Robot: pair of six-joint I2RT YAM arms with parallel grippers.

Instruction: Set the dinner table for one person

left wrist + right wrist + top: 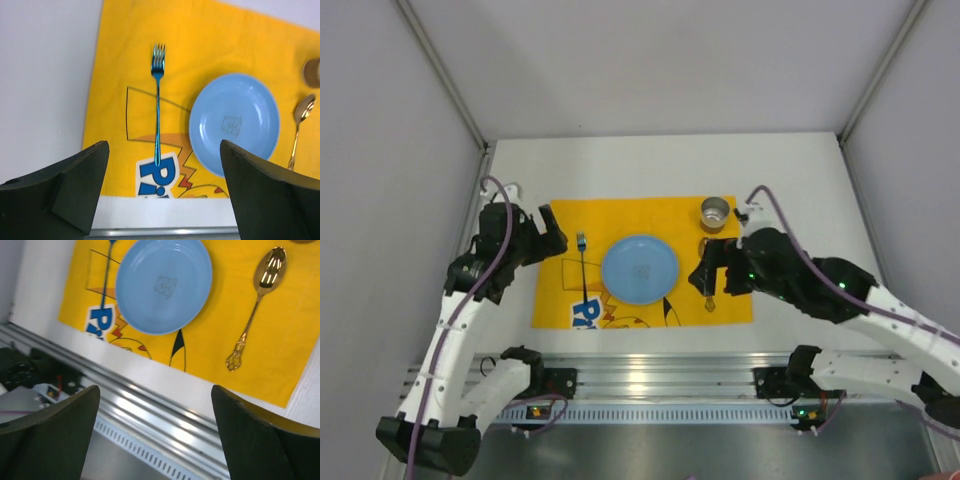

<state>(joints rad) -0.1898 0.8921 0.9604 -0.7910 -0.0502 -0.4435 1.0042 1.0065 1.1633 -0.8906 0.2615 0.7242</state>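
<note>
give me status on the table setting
Left gripper open, right gripper open, both empty. Fork, plate, spoon, cup set on mat on table. Nothing in the way.

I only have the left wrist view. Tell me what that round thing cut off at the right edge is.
Observer: A small metal cup, upright on the far right corner of the yellow cloth.
Operator: Check the spoon's handle; my finger hides its end.
Observer: The right wrist view shows the whole gold spoon lying flat on the cloth, right of the blue plate, with nothing gripping it.
Operator: Report the right end effector.
Observer: The right end effector is open and empty, hovering over the cloth's right side.
</note>
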